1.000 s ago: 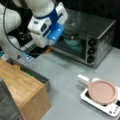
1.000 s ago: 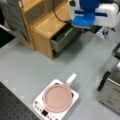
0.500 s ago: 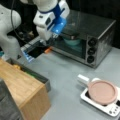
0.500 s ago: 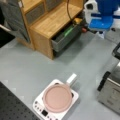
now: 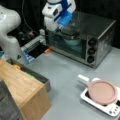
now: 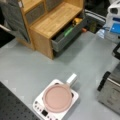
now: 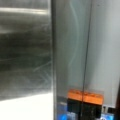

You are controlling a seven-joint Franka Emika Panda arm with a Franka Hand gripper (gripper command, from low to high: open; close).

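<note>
In a front view my gripper [image 5: 65,23], white and blue with dark fingers, hangs at the top front edge of the steel toaster oven [image 5: 100,37], just above its glass door. Behind the glass sits a teal bowl [image 5: 72,41]. A small orange piece [image 5: 48,50] lies by the door's lower left corner. The wrist view looks down along the oven top [image 7: 25,50] and glass door [image 7: 70,50], with the orange piece [image 7: 85,96] at the bottom. Only the arm's white and blue wrist [image 6: 115,23] shows at a front view's right edge. Nothing is visibly held.
A pink pan [image 5: 102,92] rests on a white hotplate [image 5: 110,108] at lower right, also seen as pan [image 6: 57,98] on hotplate [image 6: 40,107]. A wooden cabinet [image 6: 50,22] has an open grey drawer [image 6: 62,41] holding small items. The arm's white base [image 5: 10,32] stands at left.
The gripper has moved right and up, from in front of the oven's left side to its top front edge.
</note>
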